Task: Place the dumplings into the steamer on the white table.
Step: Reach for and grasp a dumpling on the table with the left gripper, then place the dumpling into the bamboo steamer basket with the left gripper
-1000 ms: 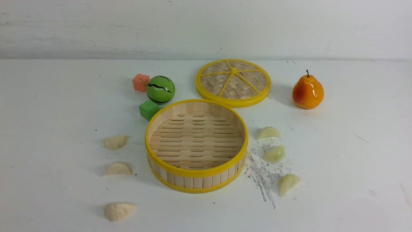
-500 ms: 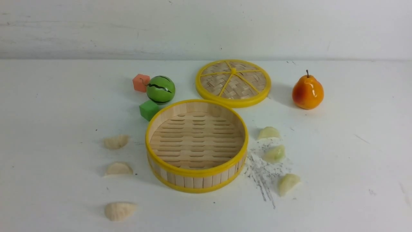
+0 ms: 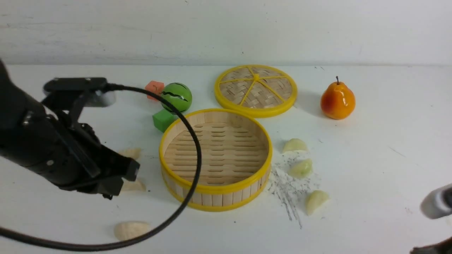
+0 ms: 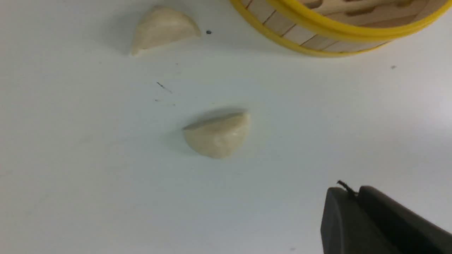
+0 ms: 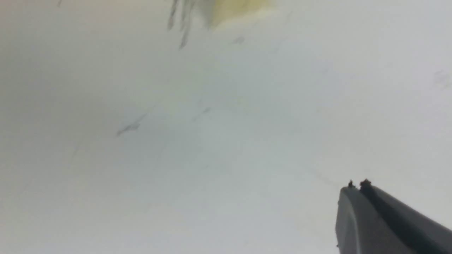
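Dumplings lie on white table | left pincer together, empty | right pincer together, empty

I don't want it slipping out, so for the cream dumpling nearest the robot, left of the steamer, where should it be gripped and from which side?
Probably from straight above, closing across the middle of the nearest dumpling, its straight edge against its rounded back. It lies flat on the white table, clear of the steamer and the next dumpling.
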{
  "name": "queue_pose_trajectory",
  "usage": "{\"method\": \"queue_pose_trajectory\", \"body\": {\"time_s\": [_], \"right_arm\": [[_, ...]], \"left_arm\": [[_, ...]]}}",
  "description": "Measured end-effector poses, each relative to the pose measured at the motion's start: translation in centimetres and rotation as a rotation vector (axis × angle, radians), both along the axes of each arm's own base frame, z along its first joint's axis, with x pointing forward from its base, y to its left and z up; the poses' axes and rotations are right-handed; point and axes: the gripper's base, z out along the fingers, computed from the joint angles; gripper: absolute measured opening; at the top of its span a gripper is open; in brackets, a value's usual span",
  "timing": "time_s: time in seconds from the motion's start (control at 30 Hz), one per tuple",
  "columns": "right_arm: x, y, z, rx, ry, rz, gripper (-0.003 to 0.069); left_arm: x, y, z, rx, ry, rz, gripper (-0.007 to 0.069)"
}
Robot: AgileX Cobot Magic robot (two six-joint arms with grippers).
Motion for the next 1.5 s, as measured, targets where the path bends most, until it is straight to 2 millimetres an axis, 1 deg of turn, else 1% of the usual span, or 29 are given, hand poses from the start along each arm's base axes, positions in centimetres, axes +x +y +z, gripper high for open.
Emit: {"method": "queue_pose_trajectory", "body": {"time_s": [0.03,0.07,0.1,0.17,0.2,0.23,0.27,0.3,0.33,0.43,0.53,0.6,0.63,0.67,0.73,0.77,0.87,0.93,1.03,1.07,1.1,1.17,1.23,1.27,1.3,1.37,1.4,1.47,1.5], "right_arm": [[0.3,0.7,-0.4,0.003,0.045,0.053,-0.0008],[0.6,1.3,-0.4,0.025,0.066,0.092,-0.0008],[0.8,1.7,-0.4,0.029,0.07,0.124,-0.0008],[1.2,2.5,-0.1,0.065,0.07,0.173,-0.0008],[1.2,2.5,-0.1,0.061,0.07,0.18,-0.0008],[1.5,3.0,0.1,0.089,0.062,0.21,-0.0006],[1.5,3.1,0.2,0.1,0.058,0.222,-0.0006],[1.5,3.2,0.3,0.108,0.057,0.223,-0.0005],[1.5,3.4,0.3,0.121,0.047,0.248,-0.0005],[1.5,3.7,0.5,0.142,0.033,0.276,-0.0005],[1.5,3.8,0.6,0.152,0.028,0.287,-0.0003],[1.5,3.8,0.6,0.155,0.027,0.288,-0.0002],[1.5,3.8,0.6,0.155,0.027,0.288,-0.0002],[1.5,3.8,0.6,0.156,0.027,0.288,-0.0002],[1.5,3.8,0.6,0.157,0.027,0.288,-0.0002],[1.5,3.8,0.6,0.157,0.026,0.289,-0.0002],[1.5,3.9,0.6,0.153,0.018,0.299,-0.0002],[1.5,3.9,0.7,0.155,0.015,0.302,-0.0001],[1.6,3.9,0.7,0.158,0.005,0.297,-0.0001],[1.7,3.9,0.7,0.161,0.001,0.294,-0.0001],[1.7,3.9,0.8,0.164,-0.006,0.288,0.0],[1.8,3.9,0.8,0.166,-0.009,0.285,0.0001],[1.8,3.9,0.8,0.168,-0.014,0.28,0.0001],[1.9,3.9,0.9,0.172,-0.019,0.274,0.0001],[1.9,3.9,0.9,0.177,-0.023,0.269,0.0003],[1.9,4.0,1.0,0.186,-0.023,0.264,0.0005],[1.9,4.0,1.0,0.189,-0.023,0.262,0.0006],[1.9,4.0,1.0,0.192,-0.023,0.261,0.0008],[1.9,4.0,1.0,0.192,-0.023,0.261,0.0009]], "left_arm": [[0.8,-0.1,-1.1,0.053,0.017,-0.067,0.0106],[1.4,-0.3,-2.0,0.095,0.028,-0.135,0.0175],[1.9,-0.4,-2.7,0.119,0.032,-0.182,0.0218],[3.1,-0.8,-4.5,0.174,0.034,-0.303,0.034],[3.2,-0.8,-4.7,0.179,0.038,-0.313,0.035],[4.2,-1.1,-6.0,0.207,0.019,-0.381,0.0421],[4.8,-1.2,-6.8,0.221,0.014,-0.414,0.0456],[4.9,-1.3,-6.9,0.225,0.007,-0.419,0.0463],[5.8,-1.4,-8.5,0.257,0.014,-0.47,0.0501],[6.6,-1.4,-10.8,0.307,0.049,-0.536,0.0512],[6.9,-1.5,-12.4,0.327,0.093,-0.572,0.0498],[7.1,-1.5,-13.7,0.333,0.132,-0.583,0.0453],[7.1,-1.5,-13.8,0.333,0.137,-0.582,0.0439],[7.1,-1.5,-14.1,0.332,0.153,-0.571,0.0386],[7.4,-1.6,-13.9,0.308,0.158,-0.507,0.0257],[7.4,-1.7,-13.8,0.288,0.178,-0.446,0.0183],[7.6,-2.0,-12.9,0.222,0.252,-0.278,0.0197],[7.9,-2.4,-11.6,0.166,0.319,-0.162,0.0197],[8.6,-3.1,-9.4,0.105,0.343,-0.11,0.0197],[9.1,-3.5,-8.2,0.074,0.326,-0.1,0.0197],[9.9,-4.1,-6.5,0.024,0.278,-0.088,0.0197],[10.8,-4.6,-4.8,-0.033,0.213,-0.071,0.0197],[12.3,-5.4,-2.5,-0.127,0.078,-0.04,0.0197],[13.4,-5.9,-1.2,-0.192,-0.016,-0.013,0.0197],[14.5,-6.3,-0.7,-0.232,-0.081,0.008,0.0197],[15.9,-6.6,-1.1,-0.255,-0.142,0.032,0.0197],[16.7,-6.8,-1.8,-0.263,-0.16,0.048,0.0197],[18.2,-7.1,-4.2,-0.257,-0.162,0.072,0.0197],[18.3,-7.1,-4.5,-0.255,-0.158,0.074,0.0197]]}}
